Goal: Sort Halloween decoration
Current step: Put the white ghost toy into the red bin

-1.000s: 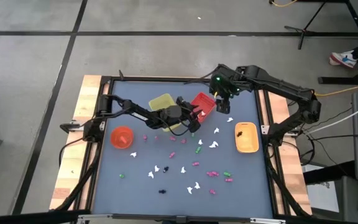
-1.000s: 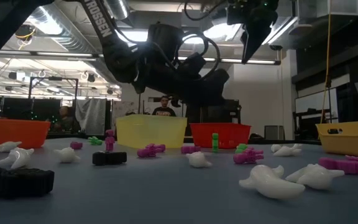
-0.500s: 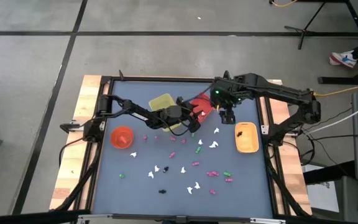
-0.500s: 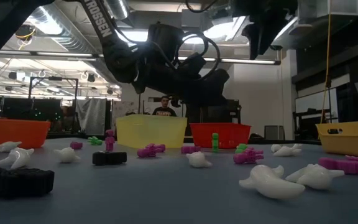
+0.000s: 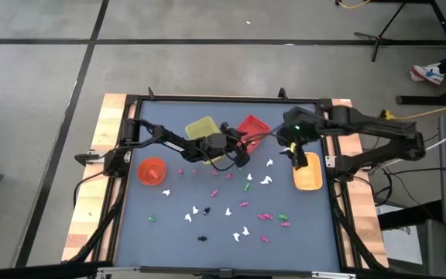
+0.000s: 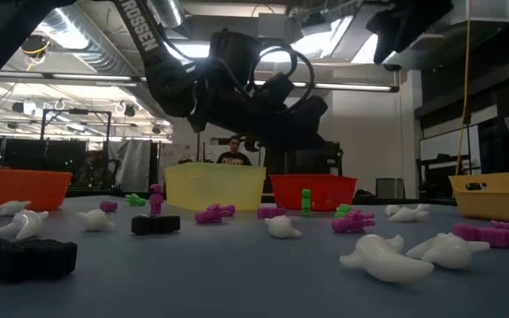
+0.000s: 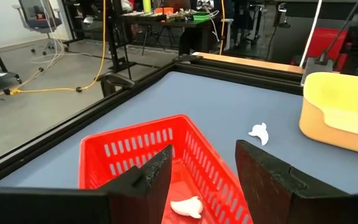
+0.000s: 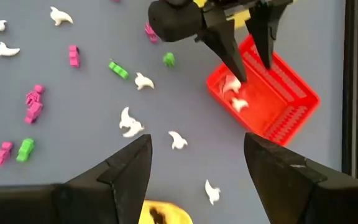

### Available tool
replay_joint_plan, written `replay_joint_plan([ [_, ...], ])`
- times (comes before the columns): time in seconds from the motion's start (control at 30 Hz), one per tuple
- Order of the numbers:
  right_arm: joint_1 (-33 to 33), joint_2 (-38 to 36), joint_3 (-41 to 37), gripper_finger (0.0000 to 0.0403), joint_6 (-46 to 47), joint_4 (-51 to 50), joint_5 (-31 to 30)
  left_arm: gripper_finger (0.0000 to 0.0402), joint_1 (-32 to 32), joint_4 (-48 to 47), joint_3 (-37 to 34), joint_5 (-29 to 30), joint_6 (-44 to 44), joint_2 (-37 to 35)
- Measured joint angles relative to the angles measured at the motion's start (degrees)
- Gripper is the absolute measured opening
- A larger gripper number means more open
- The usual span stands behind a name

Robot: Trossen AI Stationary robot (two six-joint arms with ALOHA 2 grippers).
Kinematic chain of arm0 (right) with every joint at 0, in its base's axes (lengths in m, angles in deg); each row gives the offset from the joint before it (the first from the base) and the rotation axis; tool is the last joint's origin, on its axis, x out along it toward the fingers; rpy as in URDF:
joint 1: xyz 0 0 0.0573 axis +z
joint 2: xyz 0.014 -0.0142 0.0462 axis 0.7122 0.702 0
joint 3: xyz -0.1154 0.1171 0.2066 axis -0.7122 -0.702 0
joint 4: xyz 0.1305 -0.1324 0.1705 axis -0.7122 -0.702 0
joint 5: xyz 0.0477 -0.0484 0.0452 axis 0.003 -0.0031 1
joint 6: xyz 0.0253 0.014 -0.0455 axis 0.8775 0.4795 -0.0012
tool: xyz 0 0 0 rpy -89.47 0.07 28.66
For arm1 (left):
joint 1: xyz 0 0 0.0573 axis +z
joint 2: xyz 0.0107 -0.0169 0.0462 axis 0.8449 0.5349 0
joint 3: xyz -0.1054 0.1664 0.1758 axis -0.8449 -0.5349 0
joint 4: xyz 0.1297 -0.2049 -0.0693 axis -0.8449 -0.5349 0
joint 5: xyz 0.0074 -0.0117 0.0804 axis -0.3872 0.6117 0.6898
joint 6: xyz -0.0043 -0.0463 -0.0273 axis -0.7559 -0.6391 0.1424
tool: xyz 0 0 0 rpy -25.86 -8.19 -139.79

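Observation:
The Halloween decoration lies scattered over the blue mat: white trinkets (image 5: 267, 180), pink ones (image 5: 265, 217), green ones (image 5: 248, 184) and black ones (image 5: 203, 237). My left gripper (image 7: 201, 180) is open, nearly level, with its fingers over the near-left rim of the red bin (image 5: 252, 128). In that bin lie two white trinkets (image 8: 235, 93). My right gripper (image 8: 197, 168) hangs open and high, tilted down, above the far end of the orange tray (image 5: 308, 174). Neither gripper has anything between its fingers.
A yellow bin (image 5: 202, 128) stands left of the red one, behind my left arm. An orange bowl (image 5: 152, 170) sits at the mat's left. The orange tray holds a small black piece (image 5: 304, 164). A raised black frame (image 5: 223, 99) runs around the mat.
My right gripper has swung from above the red bin's far side toward the table's right and near edges and now hangs over the orange tray. In the low view it has moved up towards the top right. The trinkets have kept their places.

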Motion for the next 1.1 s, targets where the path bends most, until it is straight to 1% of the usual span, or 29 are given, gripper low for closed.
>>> replay_joint_plan([
  [0.13,1.01,-5.41,-10.32,0.0253,0.22,9.23,-0.03,0.0161,-0.63,0.19,0.0,-0.04,0.4,-0.17],
  [0.23,0.87,-7.59,-16.94,0.0253,1.95,15.53,-0.05,0.016,-1.32,-0.29,0.0,-0.01,2.47,-1.26],
  [0.37,0.84,-7.69,-23.77,0.0253,3.04,21.2,-0.17,0.016,-2.43,-0.7,0.0,-0.04,5.36,-4.54],
  [0.5,0.84,-6.39,-28.72,0.0253,4.51,26.53,-0.17,0.016,-3.57,-5.93,-0.02,-0.1,7.54,-8.59],
  [0.63,0.82,-4.39,-31.5,0.0253,7.01,31.29,-0.5,0.016,-4.69,-16.31,-0.02,0.04,7.96,-13.52],
  [0.73,0.82,-1.8,-31.83,0.0253,7.41,32.25,-0.59,0.016,-5.58,-25.17,-0.02,0.31,7.93,-17.31],
  [0.8,0.84,0.16,-31.83,0.0253,7.43,32.29,-1.74,0.016,-6.2,-31.1,-0.02,0.3,7.93,-20.1],
  [0.93,0.71,5.07,-31.85,0.0253,7.4,32.23,-3.19,0.016,-7.82,-39.69,-0.02,0.34,7.56,-25.16],
  [1.1,0.7,10.57,-31.85,0.0253,7.28,32.42,-4.37,0.016,-10.0,-46.98,-0.02,0.4,7.48,-30.69],
])
